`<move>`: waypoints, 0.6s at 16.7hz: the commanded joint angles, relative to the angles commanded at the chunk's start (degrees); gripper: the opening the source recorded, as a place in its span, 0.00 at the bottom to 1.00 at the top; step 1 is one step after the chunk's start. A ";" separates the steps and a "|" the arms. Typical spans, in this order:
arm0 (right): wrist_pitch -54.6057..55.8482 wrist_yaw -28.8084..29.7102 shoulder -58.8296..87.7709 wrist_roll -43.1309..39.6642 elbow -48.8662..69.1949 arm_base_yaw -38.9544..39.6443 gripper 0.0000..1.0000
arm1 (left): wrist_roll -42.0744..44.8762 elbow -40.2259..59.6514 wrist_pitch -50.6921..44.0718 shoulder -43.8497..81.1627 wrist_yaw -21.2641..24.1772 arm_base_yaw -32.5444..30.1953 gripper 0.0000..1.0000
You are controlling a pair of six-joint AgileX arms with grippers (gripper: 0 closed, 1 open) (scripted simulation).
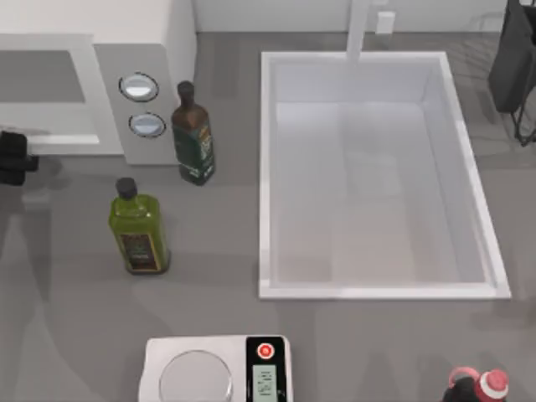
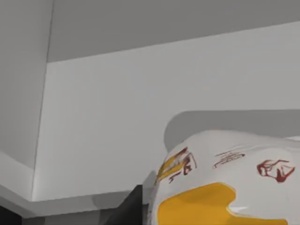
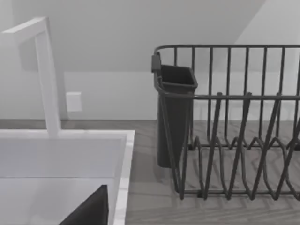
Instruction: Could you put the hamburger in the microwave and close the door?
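While the left gripper point(image 1: 15, 155) sits at the microwave point(image 1: 126, 75), its fingers' state cannot be told. One hamburger point(image 2: 225, 183), two bottles point(image 1: 193, 134) point(image 1: 138, 226) and one scale point(image 1: 218, 368) are counted; no label is legible.

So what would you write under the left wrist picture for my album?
Close up, the hamburger, white with a yellow patch and red markings, sits in front of the microwave's plain white inside wall.

We count two bottles: a dark green one point(image 1: 193, 134) and a lighter olive one point(image 1: 137, 226). There is one microwave point(image 1: 126, 50) with two round knobs point(image 1: 139, 86), one sink point(image 1: 377, 285), one faucet point(image 1: 358, 29), one scale point(image 1: 218, 368), one hamburger point(image 2: 225, 183) and one dish rack point(image 3: 234, 122).
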 joint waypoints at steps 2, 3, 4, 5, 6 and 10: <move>0.00 0.00 0.00 0.00 0.00 0.00 1.00 | -4.36 -1.76 9.31 2.22 0.71 -0.52 0.00; 0.00 0.00 0.00 0.00 0.00 0.00 1.00 | -6.34 -2.58 13.57 3.18 1.03 -0.76 0.00; 0.00 0.00 0.00 0.00 0.00 0.00 1.00 | -8.13 -3.34 17.33 4.02 1.31 -0.98 0.00; 0.00 0.00 0.00 0.00 0.00 0.00 1.00 | -9.69 -4.00 20.52 4.77 1.56 -1.17 0.00; 0.00 0.00 0.00 0.00 0.00 0.00 1.00 | -11.02 -4.55 23.19 5.43 1.78 -1.34 0.00; 0.00 0.00 0.00 0.00 0.00 0.00 1.00 | -13.64 -5.86 28.43 6.11 2.18 -1.75 0.00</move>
